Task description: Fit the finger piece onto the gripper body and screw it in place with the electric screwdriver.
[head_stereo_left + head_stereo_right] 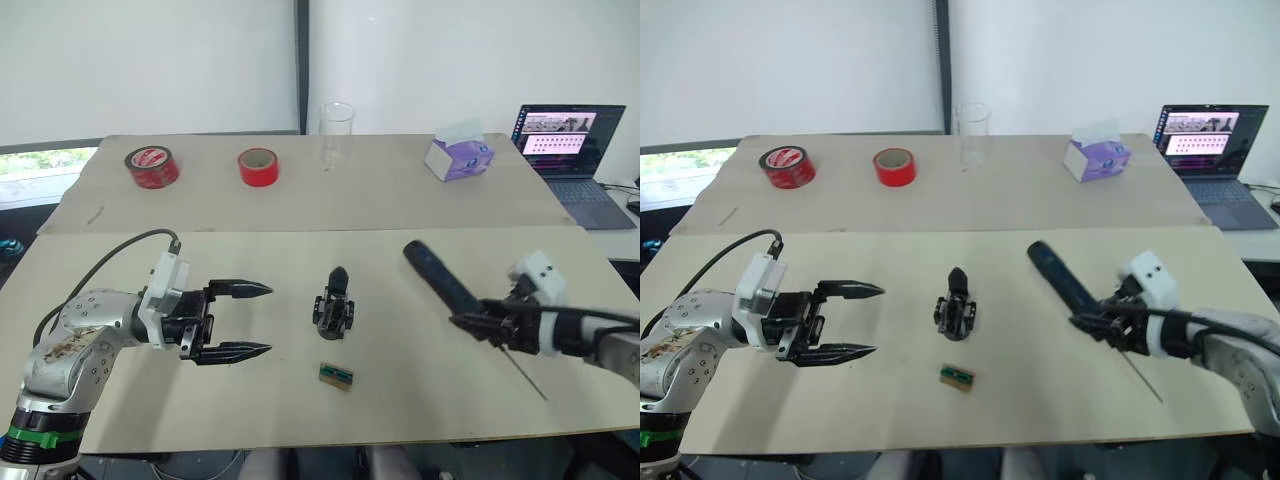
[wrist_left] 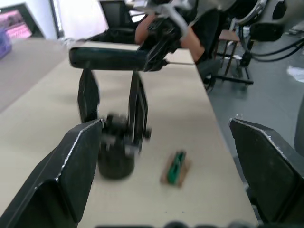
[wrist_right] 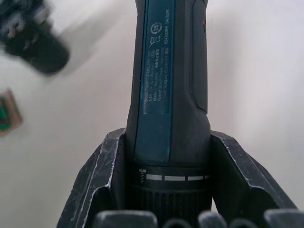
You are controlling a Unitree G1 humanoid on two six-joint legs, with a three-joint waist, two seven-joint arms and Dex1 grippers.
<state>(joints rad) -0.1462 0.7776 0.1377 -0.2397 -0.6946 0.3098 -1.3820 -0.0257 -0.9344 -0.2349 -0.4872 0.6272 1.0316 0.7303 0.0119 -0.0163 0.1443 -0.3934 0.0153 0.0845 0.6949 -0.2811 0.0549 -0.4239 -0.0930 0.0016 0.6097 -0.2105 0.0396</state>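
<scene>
Beige counter (image 1: 420, 410) under a white wall, a second beige sheet behind it. Along that far stretch, left to right: red tape roll with a printed label (image 1: 152, 166), plain red tape roll (image 1: 258, 167), clear glass cylinder (image 1: 337, 130), purple tissue box (image 1: 459, 156), open laptop (image 1: 570, 145) off the far right corner.

On the near stretch, at the left: left pincer (image 1: 258, 320), fingers spread wide apart, empty, pointing rightward toward the middle of the counter, well short of anything there.

At the middle: gripper body (image 1: 335, 308), standing upright on its round base with two pointed black fingers sticking up, untouched by either pincer. Just in front of it, slightly to the right, apart from it: small green-and-brown block (image 1: 336, 376), lying flat.

At the right: electric screwdriver (image 1: 440, 276), lifted off the counter and tilted, rounded end up and toward the middle, thin metal bit slanting down toward the near right. Right pincer (image 1: 480, 325) clamped on its lower barrel near the ribbed collar, one finger pressed to each side as seen from the right wrist.

Finger piece: on the gripper body, nothing loose on the counter matching it.
</scene>
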